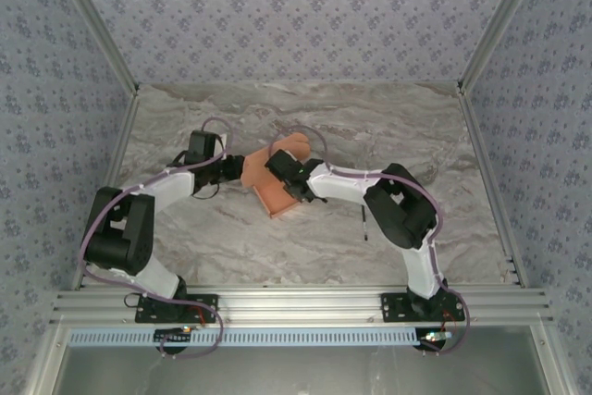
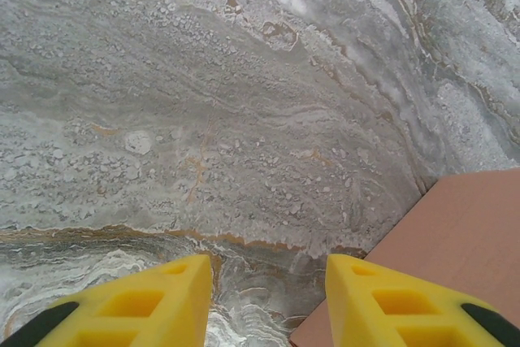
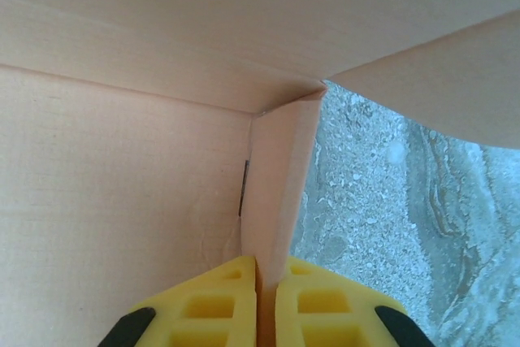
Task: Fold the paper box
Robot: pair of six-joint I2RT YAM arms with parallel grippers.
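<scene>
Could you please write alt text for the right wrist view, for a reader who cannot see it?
The right gripper, its yellow fingers closed, pinches a narrow flap of the salmon-orange thin card paper box, whose panels spread left and above. Grey marbled table shows at right.

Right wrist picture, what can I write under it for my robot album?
The right arm's yellow fingers pinch a folded flap of the salmon paper box over the marble table.

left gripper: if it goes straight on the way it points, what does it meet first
Probably the bare marble table, straight ahead of the open left gripper. The paper box lies off to one side, so one finger might catch its edge; depth is unclear.
</scene>
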